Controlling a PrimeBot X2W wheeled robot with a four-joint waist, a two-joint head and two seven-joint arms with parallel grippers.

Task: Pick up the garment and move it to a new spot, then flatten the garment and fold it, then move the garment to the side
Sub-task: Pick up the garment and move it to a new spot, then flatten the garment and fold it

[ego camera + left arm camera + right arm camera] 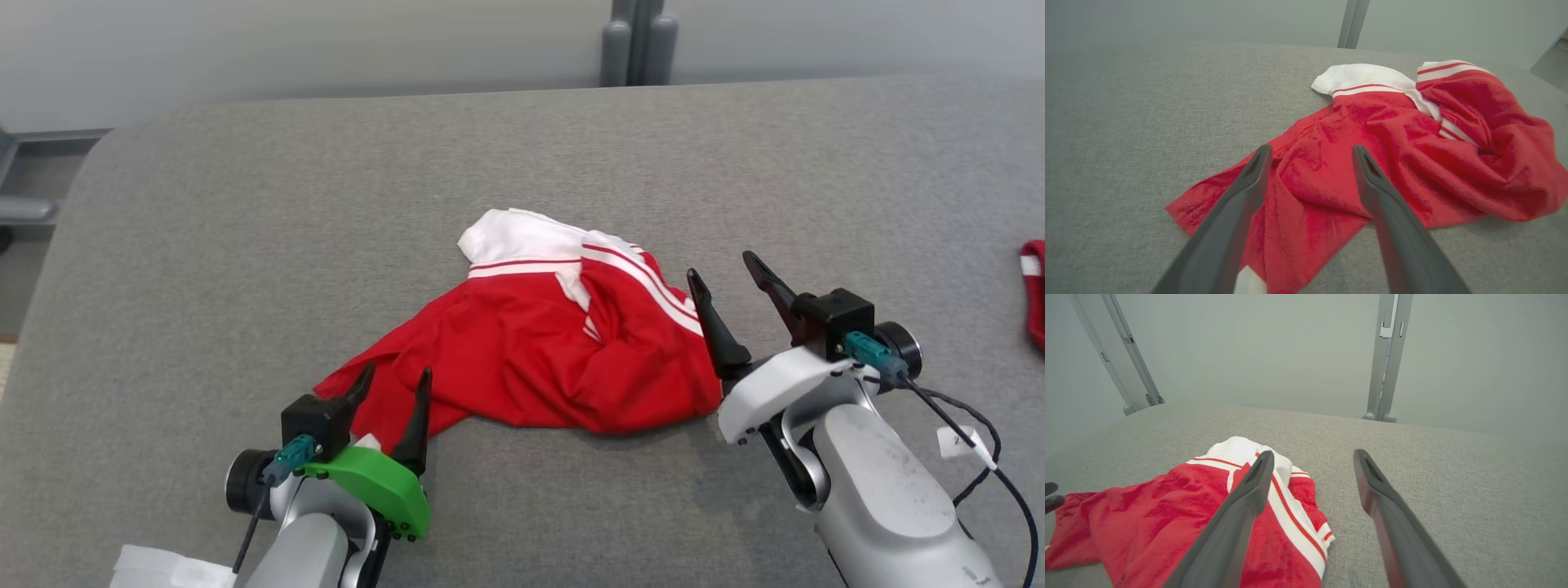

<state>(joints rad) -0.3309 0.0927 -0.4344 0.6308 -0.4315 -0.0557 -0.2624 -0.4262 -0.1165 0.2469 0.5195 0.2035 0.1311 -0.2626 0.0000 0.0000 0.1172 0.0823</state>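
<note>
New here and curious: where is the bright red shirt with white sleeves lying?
In the head view, the bright red white-sleeved shirt lies crumpled near the middle of the grey fabric surface, between the left end effector and the right end effector.

Red garment [522,351], white striped trim

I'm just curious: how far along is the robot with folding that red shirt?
Done: nothing clearly; the garment lies crumpled on the grey surface, and whether it was moved I cannot tell. In hand: nothing held; the open left gripper hovers at its near corner, the open right gripper beside its striped edge. Left: flatten, fold, move aside.
</note>
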